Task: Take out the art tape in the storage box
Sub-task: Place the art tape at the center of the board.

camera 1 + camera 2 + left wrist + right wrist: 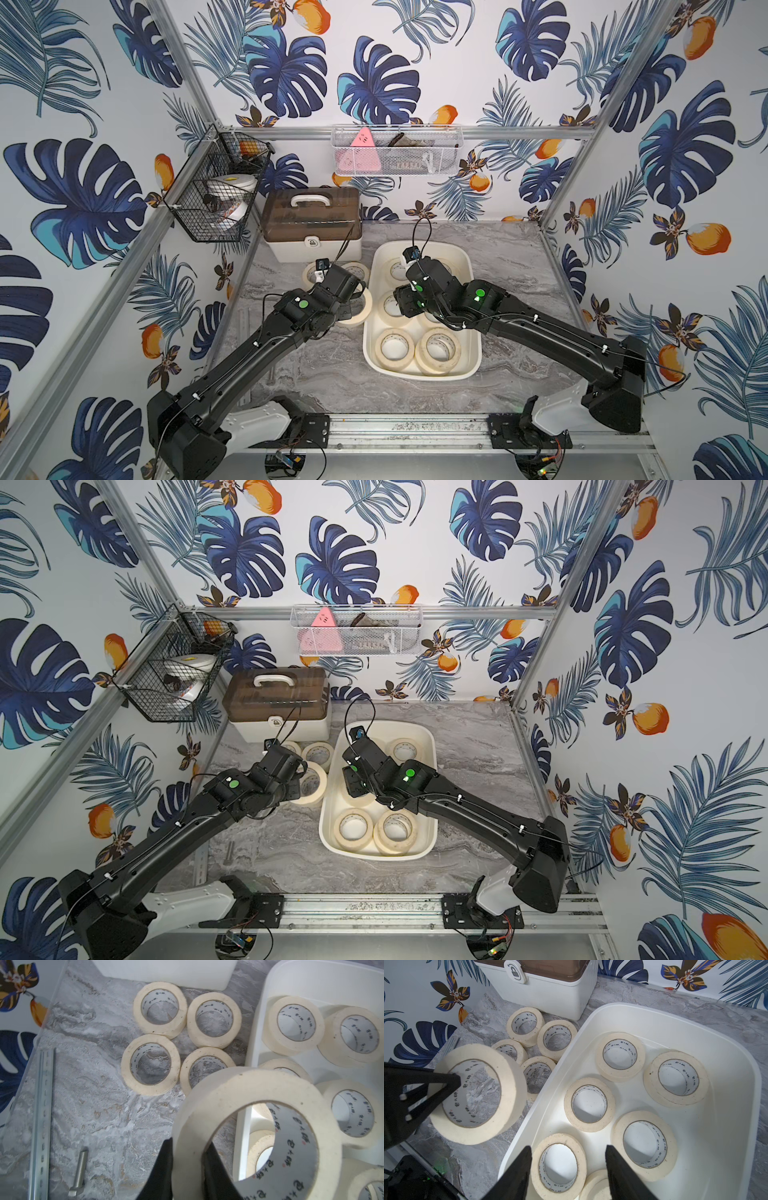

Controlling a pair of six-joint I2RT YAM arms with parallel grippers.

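The storage box (428, 245) (390, 725) is a cream-white tub on the marble table, with several rolls of art tape (589, 1104) lying flat in it. My left gripper (188, 1145) is shut on the wall of one cream roll (228, 1093) (508, 1084). It holds this roll above the table, just left of the box (259, 1022). My right gripper (568, 1148) hangs open over the box (737, 1076), its fingers either side of a roll (558, 1167) on the box floor below them. Several more rolls (160, 1007) (357, 270) lie on the table beside the box.
A white case with a brown lid (311, 220) stands behind the loose rolls. A black wire basket (216, 187) and a white mesh basket (395, 149) hang on the walls. A metal rail (41, 1115) and a bolt (80, 1172) lie along the table's left edge.
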